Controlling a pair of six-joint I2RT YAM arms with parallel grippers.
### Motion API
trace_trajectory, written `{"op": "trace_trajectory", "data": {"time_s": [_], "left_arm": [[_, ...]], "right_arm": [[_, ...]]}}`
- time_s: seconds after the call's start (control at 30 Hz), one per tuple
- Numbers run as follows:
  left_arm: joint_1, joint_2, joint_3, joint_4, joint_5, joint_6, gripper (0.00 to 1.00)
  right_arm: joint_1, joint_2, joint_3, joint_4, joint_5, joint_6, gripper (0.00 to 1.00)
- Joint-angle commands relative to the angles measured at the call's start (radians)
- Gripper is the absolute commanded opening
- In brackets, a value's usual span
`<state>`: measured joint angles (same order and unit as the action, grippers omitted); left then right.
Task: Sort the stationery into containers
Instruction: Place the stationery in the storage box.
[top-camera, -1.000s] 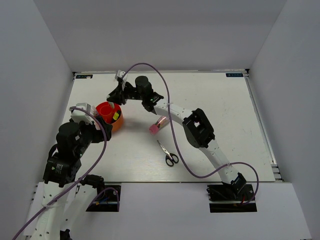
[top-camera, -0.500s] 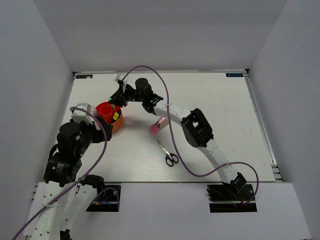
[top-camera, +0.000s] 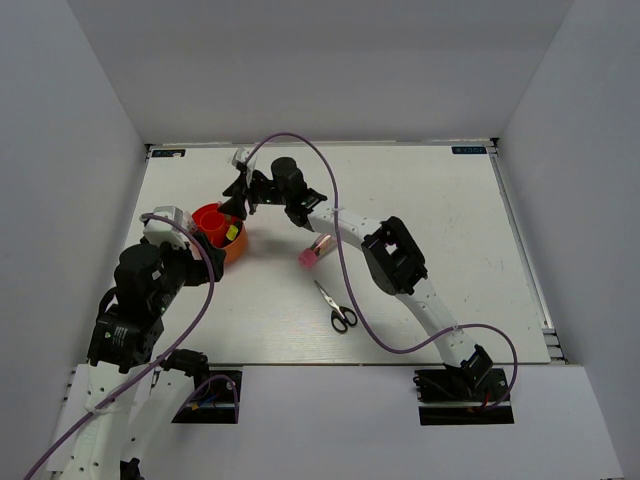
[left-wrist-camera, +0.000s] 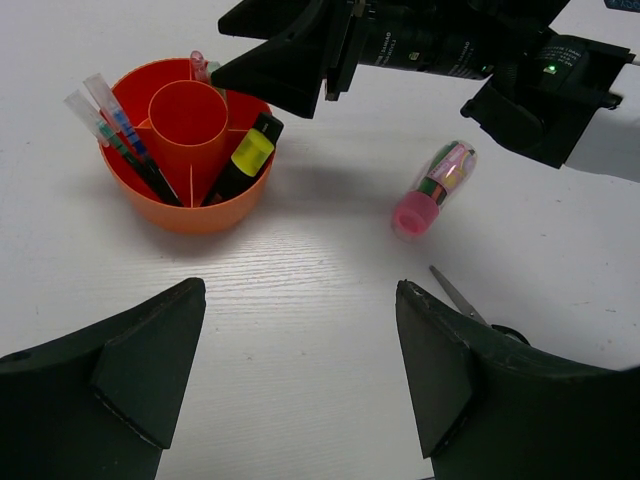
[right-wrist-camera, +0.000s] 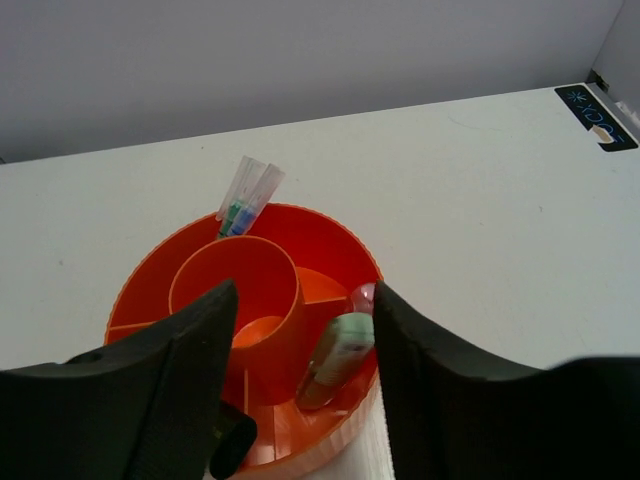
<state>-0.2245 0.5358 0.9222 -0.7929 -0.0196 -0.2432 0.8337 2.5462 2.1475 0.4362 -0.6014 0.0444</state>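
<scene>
One pot (left-wrist-camera: 190, 215), one tube (left-wrist-camera: 435, 185), left end effector (left-wrist-camera: 300, 300) and right end effector (right-wrist-camera: 303, 295) gaping empty

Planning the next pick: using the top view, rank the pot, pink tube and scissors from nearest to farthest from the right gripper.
1. Red-orange pot: on the left, just under the right gripper and its open jaws.
2. Pink tube: lying to the pot's right, near the middle.
3. Scissors: past the tube, toward the near edge.
</scene>
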Motion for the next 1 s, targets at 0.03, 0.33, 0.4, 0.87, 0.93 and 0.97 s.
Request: {"op": "trace_trajectory", "data": {"time_s": [0.03,0.33,0.4,0.87,0.93,0.97], "left_arm": [[-0.003,0.007,0.004,0.003,-0.011,0.008,0.87],[-0.001,0.026,0.026,-0.005,0.0,-0.001,0.85],[-0.001,0.03,0.035,-0.006,0.009,-0.007,0.84],[-0.001,0.173,0.081,-0.051,0.306,-0.096,0.15],[-0.001,0.191,0.07,-0.051,0.34,-0.111,0.21],[0.001,0.202,0.069,-0.049,0.348,-0.122,0.31]], "right_arm": [[-0.004,-0.004,-0.011,0.03,0.003,-0.012,0.63],[-0.021,-0.086,-0.06,0.044,0.037,-0.023,0.62],[-0.031,-0.142,-0.078,0.042,0.077,-0.029,0.55],[-0.11,-0.513,-0.164,-0.768,0.25,-0.175,0.0],[-0.123,-0.555,-0.22,-0.854,0.273,-0.204,0.0],[-0.127,-0.62,-0.25,-0.888,0.275,-0.207,0.0]]}}
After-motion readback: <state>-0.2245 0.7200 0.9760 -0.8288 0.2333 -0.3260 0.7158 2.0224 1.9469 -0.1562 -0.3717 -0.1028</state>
